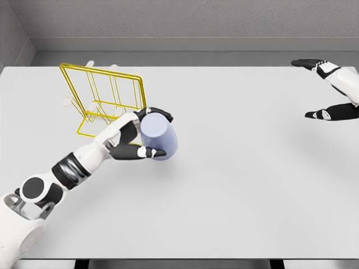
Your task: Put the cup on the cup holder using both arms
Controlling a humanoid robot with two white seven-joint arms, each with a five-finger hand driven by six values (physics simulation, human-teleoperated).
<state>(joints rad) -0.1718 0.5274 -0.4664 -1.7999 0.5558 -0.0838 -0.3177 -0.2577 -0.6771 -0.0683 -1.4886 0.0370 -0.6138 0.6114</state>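
A pale lavender cup (158, 138) is held above the white table (235, 185), tilted, with my left hand (147, 134) shut on it; black fingers (152, 152) wrap its side and rim. Just behind and left of the cup stands the yellow wire cup holder (104, 98), close to my left wrist. My right hand (331, 89) hovers at the far right edge of the table with its fingers (314, 114) spread wide and holding nothing.
The table's back edge stands a little way from a grey wall (185, 22). A small white object (68, 102) shows partly behind the holder's wires at the left.
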